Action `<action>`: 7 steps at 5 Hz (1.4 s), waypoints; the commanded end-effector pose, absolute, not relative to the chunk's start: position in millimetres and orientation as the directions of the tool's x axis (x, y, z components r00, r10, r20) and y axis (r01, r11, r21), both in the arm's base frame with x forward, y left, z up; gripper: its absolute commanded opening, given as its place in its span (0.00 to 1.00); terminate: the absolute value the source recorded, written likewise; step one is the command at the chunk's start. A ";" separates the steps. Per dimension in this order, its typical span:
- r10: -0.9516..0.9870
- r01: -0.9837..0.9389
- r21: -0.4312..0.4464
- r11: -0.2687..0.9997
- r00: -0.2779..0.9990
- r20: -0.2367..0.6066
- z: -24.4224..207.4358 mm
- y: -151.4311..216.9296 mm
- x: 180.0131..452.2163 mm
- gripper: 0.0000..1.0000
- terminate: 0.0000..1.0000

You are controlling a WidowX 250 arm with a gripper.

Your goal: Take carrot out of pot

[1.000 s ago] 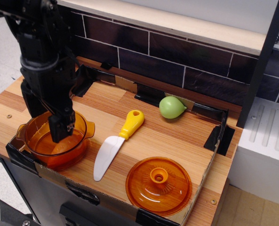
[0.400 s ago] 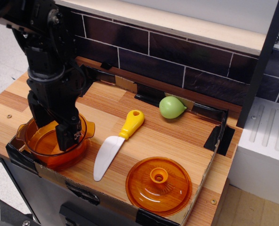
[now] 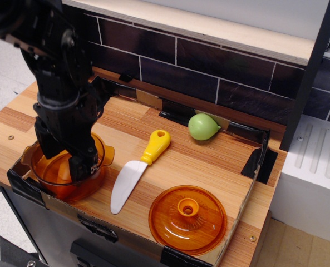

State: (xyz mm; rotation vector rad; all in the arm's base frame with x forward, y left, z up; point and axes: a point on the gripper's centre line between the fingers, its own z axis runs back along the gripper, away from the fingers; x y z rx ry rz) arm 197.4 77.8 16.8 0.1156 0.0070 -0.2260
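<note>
The transparent orange pot (image 3: 70, 188) stands at the front left corner of the wooden board. My black gripper (image 3: 62, 158) reaches down into it from above, with its two fingers spread wide, one by the left wall and one (image 3: 82, 162) by the right wall. A more solid orange shape between the fingers, low in the pot, looks like the carrot (image 3: 57, 167). The arm hides most of it, and I cannot tell whether the fingers touch it.
A toy knife (image 3: 136, 173) with a yellow handle lies right of the pot. The flat orange lid (image 3: 187, 219) with a knob lies at the front. A light-green pear-shaped toy (image 3: 202, 127) sits by the back wall. A low black taped rim edges the board.
The gripper has moved lower and a little to the right, deeper into the pot. The pot seems nudged slightly. Nothing else has moved.
</note>
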 end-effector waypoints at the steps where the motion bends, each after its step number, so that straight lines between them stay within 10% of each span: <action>1: -0.219 0.218 0.124 0.968 0.976 -0.007 17.3 84.0 200.6 1.00 0.00; 2: -0.204 0.203 0.118 0.972 0.979 0.000 17.1 84.3 199.2 0.00 0.00; 7: -0.059 0.024 0.178 0.984 0.979 0.195 123.5 48.4 225.5 0.00 0.00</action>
